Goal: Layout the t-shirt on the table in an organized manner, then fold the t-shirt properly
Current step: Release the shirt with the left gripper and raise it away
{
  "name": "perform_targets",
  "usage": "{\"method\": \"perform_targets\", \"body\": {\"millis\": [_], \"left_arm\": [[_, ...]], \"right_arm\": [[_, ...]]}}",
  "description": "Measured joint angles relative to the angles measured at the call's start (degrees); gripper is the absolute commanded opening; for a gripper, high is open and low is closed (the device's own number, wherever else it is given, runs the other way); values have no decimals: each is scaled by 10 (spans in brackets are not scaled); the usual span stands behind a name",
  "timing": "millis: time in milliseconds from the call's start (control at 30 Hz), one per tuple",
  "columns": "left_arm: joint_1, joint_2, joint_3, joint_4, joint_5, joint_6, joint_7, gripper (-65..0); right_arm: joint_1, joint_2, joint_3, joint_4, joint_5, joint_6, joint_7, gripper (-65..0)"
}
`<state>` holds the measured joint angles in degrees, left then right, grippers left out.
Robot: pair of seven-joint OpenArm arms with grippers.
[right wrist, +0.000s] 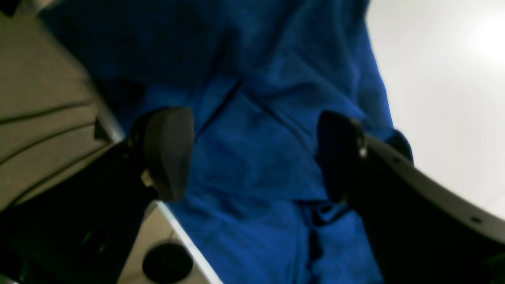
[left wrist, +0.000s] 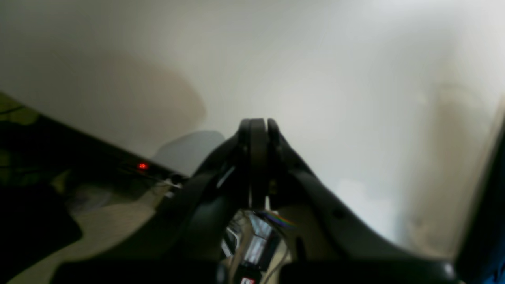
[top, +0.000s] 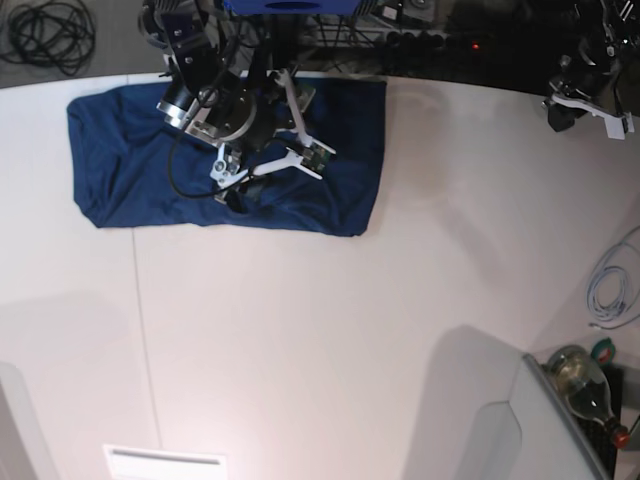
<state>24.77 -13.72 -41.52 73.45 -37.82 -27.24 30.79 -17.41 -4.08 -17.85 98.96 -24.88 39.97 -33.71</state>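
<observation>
The navy t-shirt lies as a rough rectangle at the table's far left, and its creased fabric fills the right wrist view. My right gripper hovers over the shirt's middle part, its jaws open with one dark pad on each side and only cloth beneath them. My left gripper is shut with nothing between its fingers, pointing at the bare white table. In the base view the left arm sits at the far right edge of the table, far from the shirt.
A thin dark seam runs across the tabletop. A glass bottle and a white cable sit off the right edge. A black cable coil lies behind the table at top left. A grey panel stands at the lower right.
</observation>
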Motion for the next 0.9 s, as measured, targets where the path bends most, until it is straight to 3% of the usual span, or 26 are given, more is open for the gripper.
{"method": "perform_targets", "body": {"millis": [333,533,733,900], "left_arm": [[0,12,0,0,0,0,1,-650],[0,12,0,0,0,0,1,-650],[-3,12,0,-2,0,0,1,-650],[-5,12,0,-2,0,0,1,-650]], "right_arm": [[42,-8,-2,-86,7,0,2,-396],[40,-7,-1,-89,4,0,-1,-650],[-8,2,0,-19,5,1,-27,-645],[-34,35,14,33,5,0,-45,-645]]}}
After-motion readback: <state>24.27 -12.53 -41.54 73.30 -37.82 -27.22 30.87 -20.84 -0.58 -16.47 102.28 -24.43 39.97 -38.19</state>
